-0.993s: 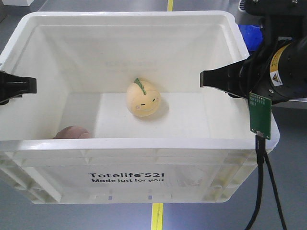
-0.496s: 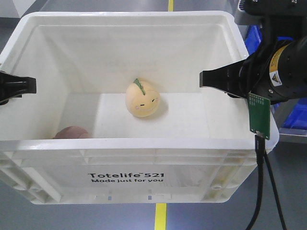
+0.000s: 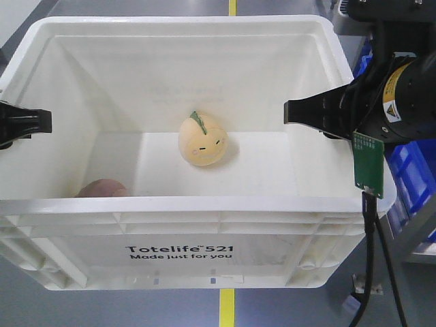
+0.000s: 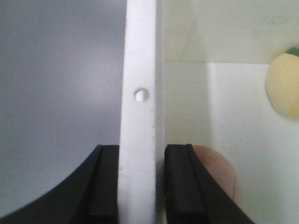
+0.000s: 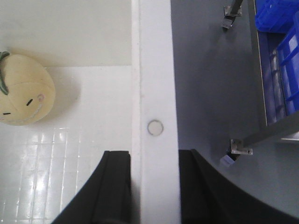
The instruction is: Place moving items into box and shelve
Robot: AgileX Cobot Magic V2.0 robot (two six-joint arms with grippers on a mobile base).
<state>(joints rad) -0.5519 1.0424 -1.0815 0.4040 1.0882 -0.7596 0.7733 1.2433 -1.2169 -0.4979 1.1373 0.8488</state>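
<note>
As grippers [image 4: 141, 156] [image 5: 154, 161] clamp box [image 3: 204, 204], toys [image 3: 202, 139] inside — yellow, pinkish

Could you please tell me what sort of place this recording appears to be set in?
Probably a warehouse or logistics test floor: there is a smooth grey floor with a yellow guide line, and blue plastic bins sit on a metal rack beside the white tote.

Cream-white box [image 3: 218, 206], open top, ribbed rim, black "Totelife 521" print on front wall. L wall sits between jaws of left pincer [image 4: 141, 161], R wall in right pincer [image 5: 154, 163]. 2 toys on box floor, apart: yellow-orange plush [image 3: 202, 139] w/ green leaf & stitched face, mid-floor; pinkish-brown plush [image 3: 102, 188] in front-L corner, mostly hidden by rim.
</note>
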